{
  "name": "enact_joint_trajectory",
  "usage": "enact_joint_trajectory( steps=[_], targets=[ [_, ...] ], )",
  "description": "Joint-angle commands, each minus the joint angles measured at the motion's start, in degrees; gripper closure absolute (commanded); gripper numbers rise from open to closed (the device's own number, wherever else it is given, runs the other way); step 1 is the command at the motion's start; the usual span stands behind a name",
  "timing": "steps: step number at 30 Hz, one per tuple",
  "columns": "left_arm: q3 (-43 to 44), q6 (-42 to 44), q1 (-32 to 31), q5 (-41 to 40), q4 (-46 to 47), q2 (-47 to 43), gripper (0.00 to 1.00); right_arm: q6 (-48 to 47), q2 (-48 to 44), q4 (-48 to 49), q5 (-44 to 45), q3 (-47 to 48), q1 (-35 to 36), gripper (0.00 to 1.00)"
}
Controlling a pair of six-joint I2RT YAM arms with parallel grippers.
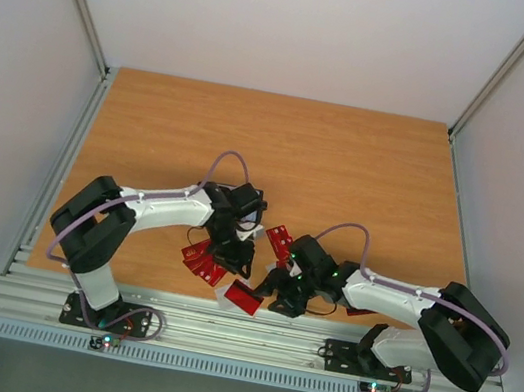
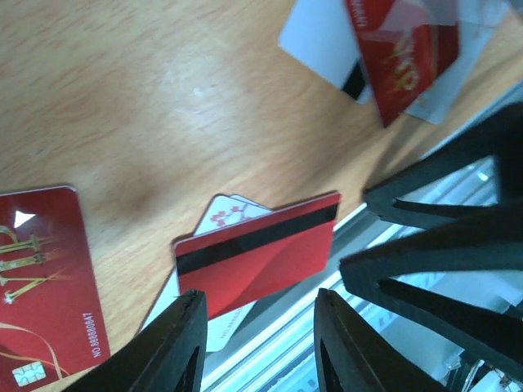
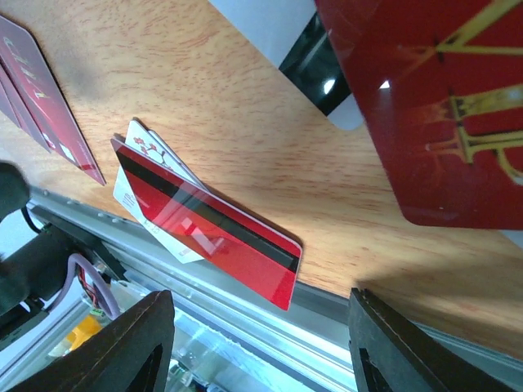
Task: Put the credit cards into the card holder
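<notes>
A red card with a black stripe (image 2: 253, 257) is lying on white cards (image 2: 233, 211) at the table's (image 1: 349, 161) near edge, sticking out a bit. The left gripper (image 2: 260, 300) and right gripper (image 3: 261, 298) are hanging over it, jaws apart, holding nothing. More red cards (image 1: 279, 243) are lying farther back.

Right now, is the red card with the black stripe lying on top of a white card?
Yes, the red striped card covers most of a white card, whose corner peeks out above it.
</notes>
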Motion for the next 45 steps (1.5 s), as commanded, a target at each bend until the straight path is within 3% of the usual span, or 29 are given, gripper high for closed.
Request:
enact_joint_trajectory(
  steps=[1, 11, 33, 39, 45],
  targets=[
    [-0.6, 2.1, -0.3, 3.7, 1.0, -2.6, 0.64, -1.2, -1.3, -3.8, 0.5, -0.7, 0.5, 0.41],
    [-3.2, 3.0, -0.3, 6.8, 5.2, 0.8, 0.74, 2.1, -0.7, 2.3, 0.7, -3.4, 3.1, 0.40],
    [-9.6, 2.0, -0.3, 6.7, 11.9, 5.9, 0.77, 7.1, 6.7, 20.1, 3.8, -6.4, 6.8, 0.41],
    [-10.3, 1.7, -0.4, 6.6, 12.4, 6.4, 0.77, 7.7, 9.7, 25.1, 3.1, -6.7, 6.8, 0.44],
    [-10.5, 1.7, -0.3, 6.7, 12.7, 6.5, 0.77, 7.3, 8.8, 24.0, 3.3, -6.3, 6.8, 0.53]
  ],
)
